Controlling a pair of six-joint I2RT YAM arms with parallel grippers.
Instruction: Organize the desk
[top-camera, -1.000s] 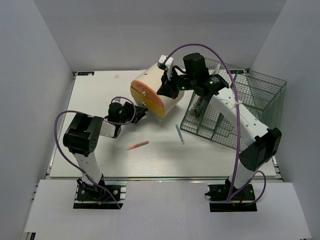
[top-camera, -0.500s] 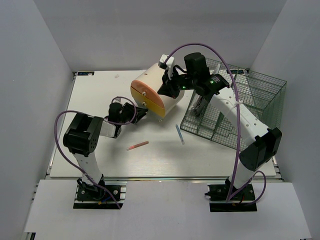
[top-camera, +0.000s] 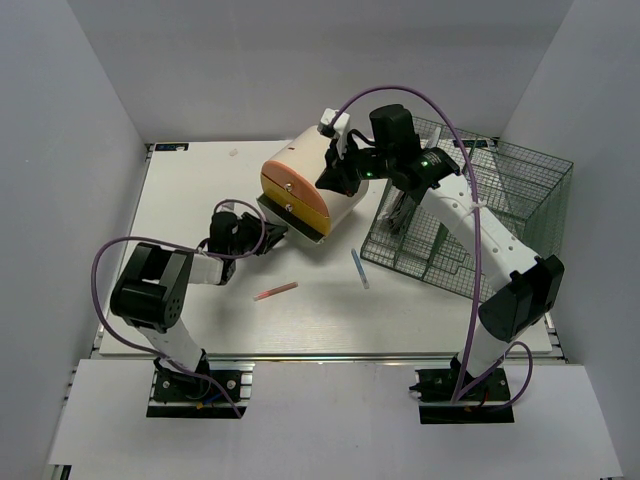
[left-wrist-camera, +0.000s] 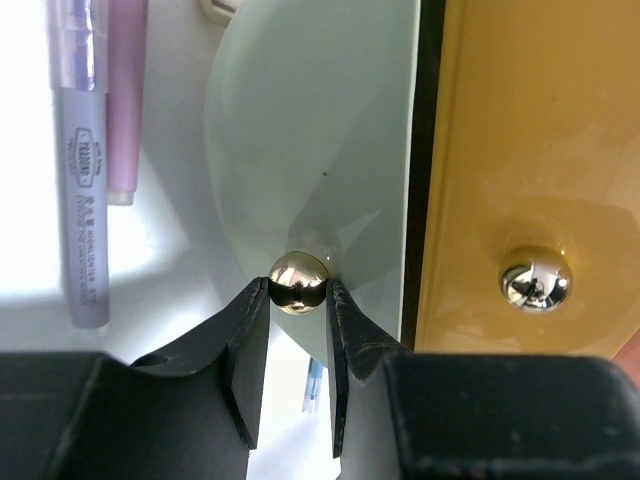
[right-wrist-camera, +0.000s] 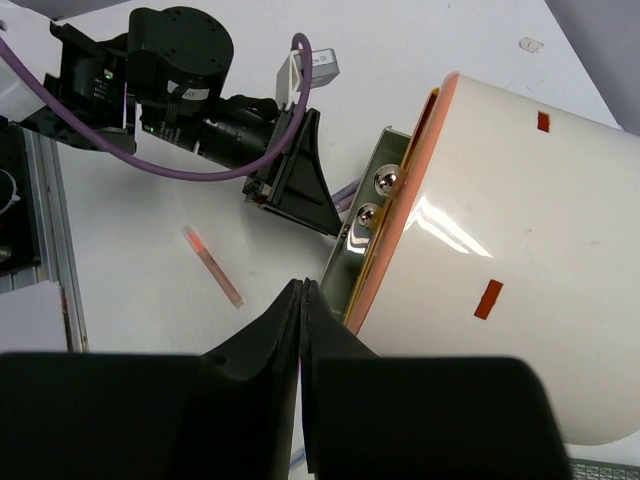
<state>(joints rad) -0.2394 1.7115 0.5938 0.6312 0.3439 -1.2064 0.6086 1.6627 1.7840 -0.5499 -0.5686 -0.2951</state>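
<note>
In the top view the left end effector (top-camera: 262, 235) is at the front of the cream container (top-camera: 305, 170), which is tipped on its side at the far middle of the white worktop (top-camera: 190, 190). Its wrist view shows it clamped on the gold knob (left-wrist-camera: 298, 280) of a pale drawer front (left-wrist-camera: 320, 130). The right end effector (right-wrist-camera: 302, 292) is closed and holds nothing, and sits beside the orange rim (right-wrist-camera: 400, 230); I cannot tell if they touch. Compared with a second ago, the drawer is slightly out.

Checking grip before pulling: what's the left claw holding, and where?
The pale drawer, by its round gold knob, pinched in the left claw.
</note>
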